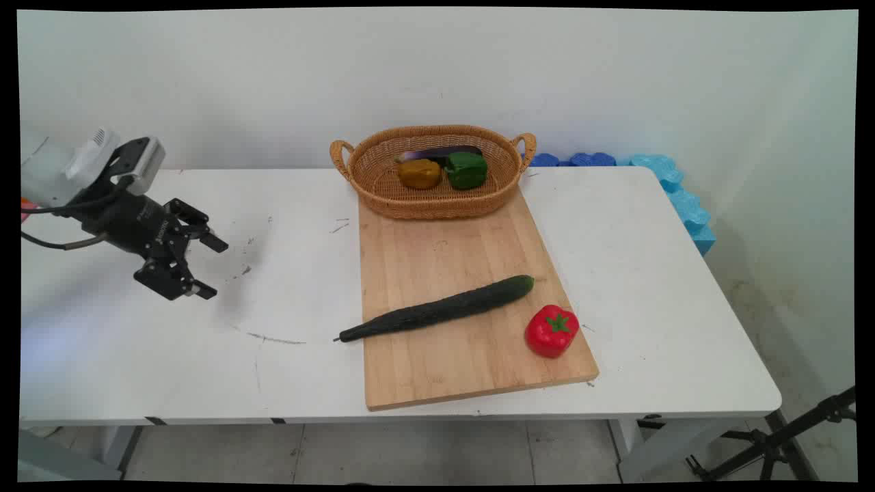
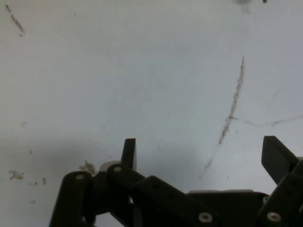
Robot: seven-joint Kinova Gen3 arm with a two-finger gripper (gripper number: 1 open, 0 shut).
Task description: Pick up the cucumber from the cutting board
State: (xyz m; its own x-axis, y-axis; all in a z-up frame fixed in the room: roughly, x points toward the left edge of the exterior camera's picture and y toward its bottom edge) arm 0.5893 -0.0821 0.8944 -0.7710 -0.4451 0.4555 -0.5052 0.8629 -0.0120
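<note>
While the pincer (image 1: 213, 266) hangs wide open and empty near the counter's (image 1: 649, 287) left edge, the cucumber (image 1: 437, 309) lies across the board (image 1: 444, 369); the red pepper (image 1: 552, 331) sits beside it.

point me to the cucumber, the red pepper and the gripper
cucumber (image 1: 437, 310): main view, middle of its dark green body, on the cutting board.
red pepper (image 1: 552, 331): main view, its red side below the green stem.
gripper (image 1: 212, 267): main view, midway between its two open fingertips.

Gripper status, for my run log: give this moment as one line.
gripper: open, empty, above bare table | nearest: cucumber on cutting board | red pepper beside it
</note>
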